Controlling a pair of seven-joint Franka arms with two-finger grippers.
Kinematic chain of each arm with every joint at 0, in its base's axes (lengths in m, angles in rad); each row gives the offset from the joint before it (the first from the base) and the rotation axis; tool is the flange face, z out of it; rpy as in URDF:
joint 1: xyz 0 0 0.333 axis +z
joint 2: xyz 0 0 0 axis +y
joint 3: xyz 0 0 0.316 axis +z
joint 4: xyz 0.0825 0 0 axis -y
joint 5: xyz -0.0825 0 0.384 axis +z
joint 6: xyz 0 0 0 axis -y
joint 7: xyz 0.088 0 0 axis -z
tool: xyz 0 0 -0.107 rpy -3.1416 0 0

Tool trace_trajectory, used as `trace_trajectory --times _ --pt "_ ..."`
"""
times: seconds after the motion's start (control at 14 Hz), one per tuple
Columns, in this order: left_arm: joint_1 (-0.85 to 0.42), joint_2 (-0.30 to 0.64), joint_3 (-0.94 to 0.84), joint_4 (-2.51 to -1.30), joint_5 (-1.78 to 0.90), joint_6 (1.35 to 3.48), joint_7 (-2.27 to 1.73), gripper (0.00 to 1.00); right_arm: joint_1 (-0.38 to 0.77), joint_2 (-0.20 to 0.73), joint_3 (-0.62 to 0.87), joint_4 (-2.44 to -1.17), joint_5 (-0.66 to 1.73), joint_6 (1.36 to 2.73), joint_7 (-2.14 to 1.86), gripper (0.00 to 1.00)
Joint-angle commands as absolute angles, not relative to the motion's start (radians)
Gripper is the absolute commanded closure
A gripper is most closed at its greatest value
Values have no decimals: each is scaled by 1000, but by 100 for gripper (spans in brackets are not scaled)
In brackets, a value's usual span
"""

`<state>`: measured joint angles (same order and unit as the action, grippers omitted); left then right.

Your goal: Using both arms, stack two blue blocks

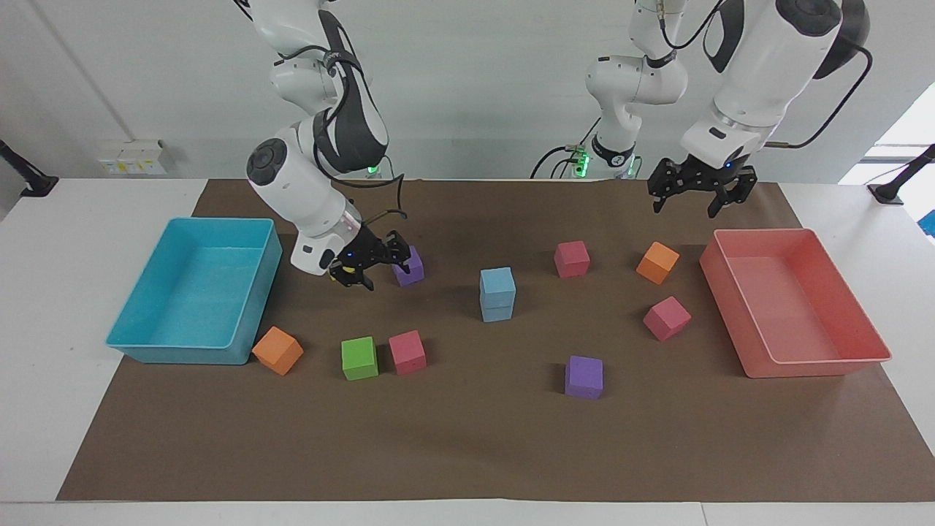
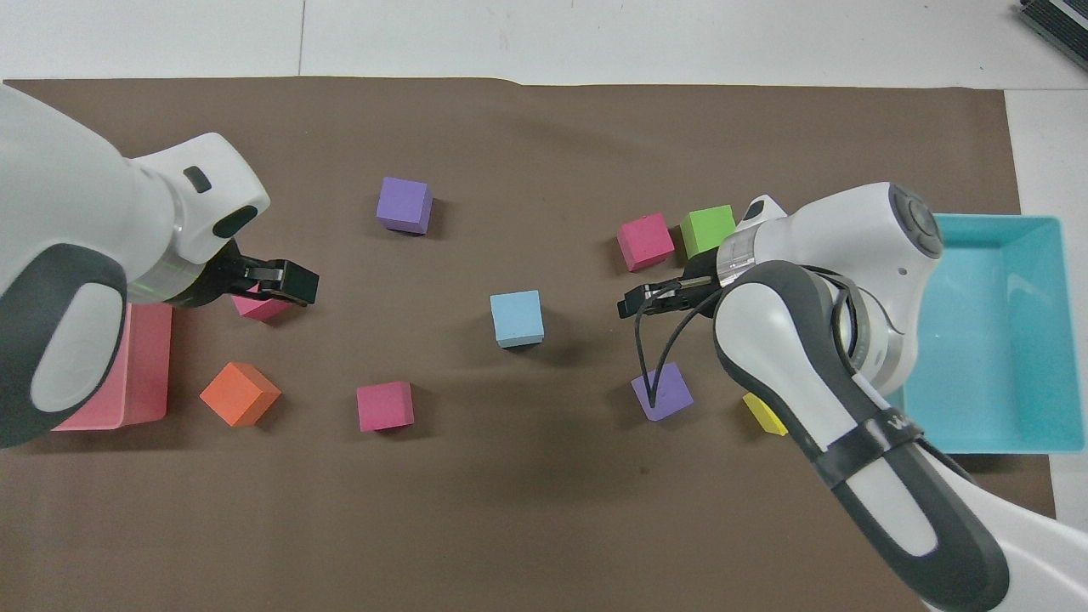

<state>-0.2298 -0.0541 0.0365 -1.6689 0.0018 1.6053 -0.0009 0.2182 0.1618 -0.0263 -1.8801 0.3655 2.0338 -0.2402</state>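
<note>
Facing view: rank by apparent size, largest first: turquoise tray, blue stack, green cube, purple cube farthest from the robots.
1. turquoise tray
2. blue stack, two cubes high
3. green cube and purple cube: look alike, not ranked.

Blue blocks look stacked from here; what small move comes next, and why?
Probably just lift both arms clear and stop: the two blue blocks stand one on the other, untouched. The left claw hangs open near the pink tray; the right claw is by a purple cube.
</note>
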Motion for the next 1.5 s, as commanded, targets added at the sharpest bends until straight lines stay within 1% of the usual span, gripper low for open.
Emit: trace_trajectory --times 0.0,0.14,0.29,0.36,0.57,0.71,0.79,1.07,1.29,1.43 --pt "-229 -78 22 -1622 63 1533 14 0 173 146 -21 -1827 250 1964 -171 0" --pt "-227 -64 25 -1551 57 1488 12 0 170 123 -25 -1824 136 1960 -115 0" --pt "-225 -63 29 -1548 35 1496 0 0 170 95 -23 -1813 19 1951 -77 0" --pt "-213 -58 29 -1546 13 1491 -2 0 169 77 -25 -1803 -12 1918 -62 0" --pt "-176 -20 31 -1499 -18 1473 -2 0 115 16 -29 -1781 -25 1850 -43 0" --pt "-176 41 29 -1400 -18 1399 -8 0 97 -23 -29 -1778 -23 1845 -44 0" --pt "-176 61 28 -1372 -18 1382 -14 0 97 -38 -31 -1772 -21 1830 -44 0" --pt "-189 52 28 -1385 -57 1417 -84 0 72 -41 -31 -1637 -5 1669 -3 0" --pt "-196 2 11 -1471 -57 1442 -84 0 57 -41 -40 -1545 -5 1537 -2 0" --pt "-210 -34 11 -1526 -57 1451 -86 0 61 -46 -64 -1531 -3 1485 -3 0"
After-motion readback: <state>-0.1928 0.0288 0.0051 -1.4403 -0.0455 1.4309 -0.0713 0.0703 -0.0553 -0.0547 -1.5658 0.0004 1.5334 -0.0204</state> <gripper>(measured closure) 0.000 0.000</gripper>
